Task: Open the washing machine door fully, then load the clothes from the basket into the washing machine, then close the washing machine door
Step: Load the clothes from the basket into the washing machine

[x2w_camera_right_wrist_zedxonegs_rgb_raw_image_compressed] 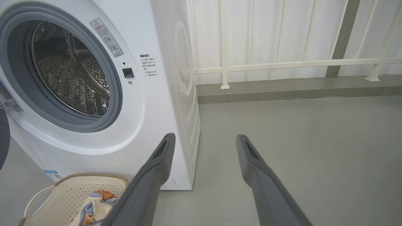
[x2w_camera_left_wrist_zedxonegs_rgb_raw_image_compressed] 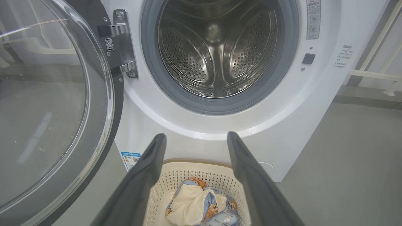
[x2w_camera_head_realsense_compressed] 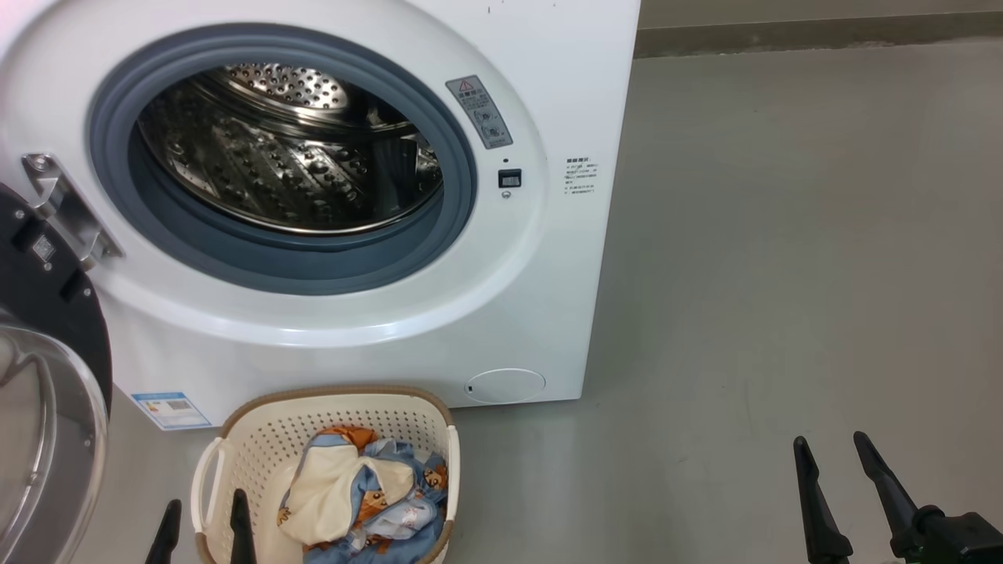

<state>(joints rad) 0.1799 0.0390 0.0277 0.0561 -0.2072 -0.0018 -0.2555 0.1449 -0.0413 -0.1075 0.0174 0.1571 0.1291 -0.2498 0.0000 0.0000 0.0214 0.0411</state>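
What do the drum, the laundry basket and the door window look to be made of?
Drum: polished metal, probably stainless steel; it mirrors light and is punched with holes. Basket: matte cream plastic, moulded perforations; its brown rim looks woven, possibly moulded. Door window: clear glass or plastic, see-through with glints.

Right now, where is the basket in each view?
Head view: the basket is at the bottom, left of centre.
Left wrist view: the basket is at bottom centre.
Right wrist view: the basket is in the bottom left corner.
Shared landmark: the blue label sticker low on the washing machine, just above the basket's left side.
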